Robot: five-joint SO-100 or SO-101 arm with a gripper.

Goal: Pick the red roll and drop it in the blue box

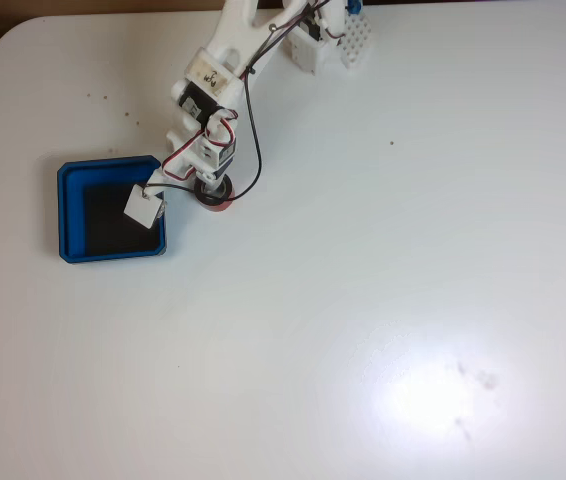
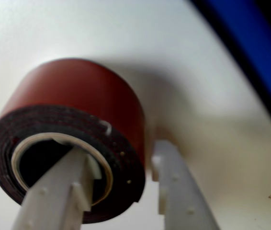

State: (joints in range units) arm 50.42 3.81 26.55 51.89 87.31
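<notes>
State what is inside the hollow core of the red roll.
In the wrist view, one white gripper finger reaches into the red roll's core; the other sits outside its wall. The core's depths are dark and unreadable.

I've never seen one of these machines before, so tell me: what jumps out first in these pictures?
In the wrist view, the red roll looms large on the white table, one gripper finger poked into its hollow core and the other outside its wall. In the fixed view, the white arm reaches down from the top edge. There the bright blue box lies left of the roll, part of the arm hanging over its black floor.
</notes>
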